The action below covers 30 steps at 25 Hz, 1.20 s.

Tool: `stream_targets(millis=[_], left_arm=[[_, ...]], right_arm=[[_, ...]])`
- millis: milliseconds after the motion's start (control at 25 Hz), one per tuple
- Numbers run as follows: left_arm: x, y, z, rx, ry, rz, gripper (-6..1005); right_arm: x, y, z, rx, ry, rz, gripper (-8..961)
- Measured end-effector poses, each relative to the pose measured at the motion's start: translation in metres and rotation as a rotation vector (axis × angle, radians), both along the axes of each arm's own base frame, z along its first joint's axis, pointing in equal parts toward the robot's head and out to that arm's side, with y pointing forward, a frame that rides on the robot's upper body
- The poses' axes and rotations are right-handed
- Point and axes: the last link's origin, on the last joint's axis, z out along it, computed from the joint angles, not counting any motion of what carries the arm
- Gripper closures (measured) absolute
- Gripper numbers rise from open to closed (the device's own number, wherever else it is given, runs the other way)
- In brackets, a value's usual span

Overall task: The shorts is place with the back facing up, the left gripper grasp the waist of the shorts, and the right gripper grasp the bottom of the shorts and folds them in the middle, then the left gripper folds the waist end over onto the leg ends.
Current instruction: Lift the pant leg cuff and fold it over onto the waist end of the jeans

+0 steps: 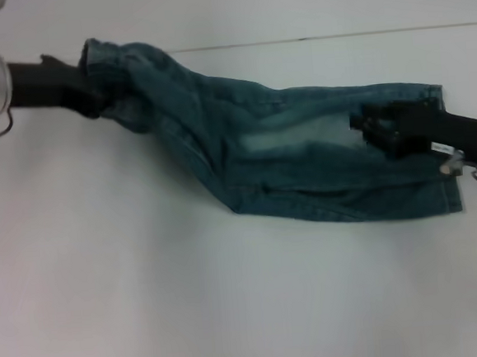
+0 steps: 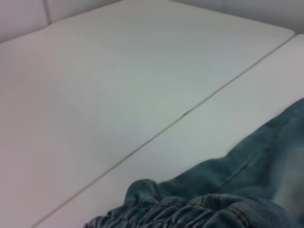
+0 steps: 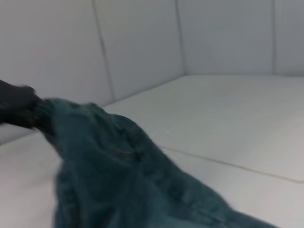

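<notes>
While the long blue-green washed denim shorts lie between the two arms across the white table, only the waist end is held so the fabric can be doubled lengthwise. At the robot's left, the black left gripper with its silver-white, green-lit wrist is clamped onto the gathered elastic waist, which looks lifted slightly off the surface. At the right, the black right gripper bearing a small white label lies over the bottom, the straight stitched hems; its fingers do not yet pinch the cloth, since the claw hovers part open above the denim.

Holding only the waist end appears to leave the garment slack for the middle fold (one side already seems lapped over the other, judging by the narrowed shape). Heavy denim sags in a diagonal ridge between the grippers, with a faded pale patch near the centre. In the left wrist view the waist shows tight crinkled ruffles, whereas the hems lie smooth and flat.
</notes>
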Motion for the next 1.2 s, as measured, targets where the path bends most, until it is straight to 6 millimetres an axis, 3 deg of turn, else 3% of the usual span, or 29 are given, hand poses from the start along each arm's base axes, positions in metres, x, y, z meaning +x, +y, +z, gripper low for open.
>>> stream_targets(millis=[320, 600, 920, 1200], left_arm=[[0.040, 0.006, 0.017, -0.061, -0.038, -0.027, 900], [0.058, 0.000, 0.039, -0.081, -0.057, -0.071, 903], [0.066, -0.007, 0.043, -0.105, -0.056, -0.099, 897], [0.077, -0.008, 0.042, -0.111, -0.053, -0.122, 890]], right_arm=[[-0.012, 0.014, -0.048, 0.122, -0.097, 0.021, 882], [-0.030, 0.025, -0.062, 0.193, -0.125, 0.030, 921], [-0.061, 0.046, -0.085, 0.123, -0.208, 0.033, 943], [-0.088, 0.039, -0.116, -0.024, -0.292, 0.119, 942]])
